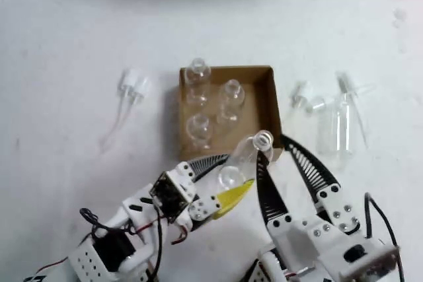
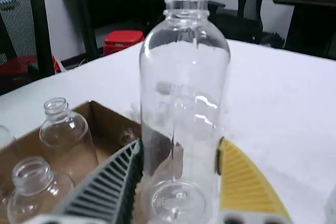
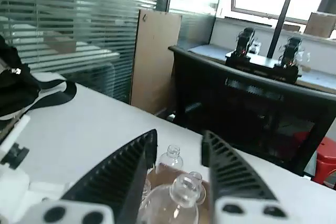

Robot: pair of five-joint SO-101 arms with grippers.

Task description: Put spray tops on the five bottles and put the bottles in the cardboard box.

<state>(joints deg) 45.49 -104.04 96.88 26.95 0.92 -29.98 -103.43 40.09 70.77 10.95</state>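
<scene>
My left gripper point(image 1: 239, 171) is shut on a clear bottle point(image 1: 241, 160) with no spray top. It holds the bottle tilted, neck over the near right corner of the cardboard box point(image 1: 268, 97). In the left wrist view the bottle point(image 2: 184, 93) stands between the grey and yellow fingers point(image 2: 247, 182). Three topless bottles point(image 1: 198, 74) stand inside the box. My right gripper point(image 1: 273, 148) is open just right of the held bottle's neck, which sits below its black fingers point(image 3: 126, 171) as the bottle's neck point(image 3: 186, 187). A further bottle point(image 1: 342, 127) lies on the table right of the box.
Loose spray tops lie left of the box point(image 1: 132, 87) and right of it point(image 1: 304, 97), with another spray top point(image 1: 347, 84) by the lying bottle's neck. The white table point(image 1: 66, 44) has free room at the far side and far left.
</scene>
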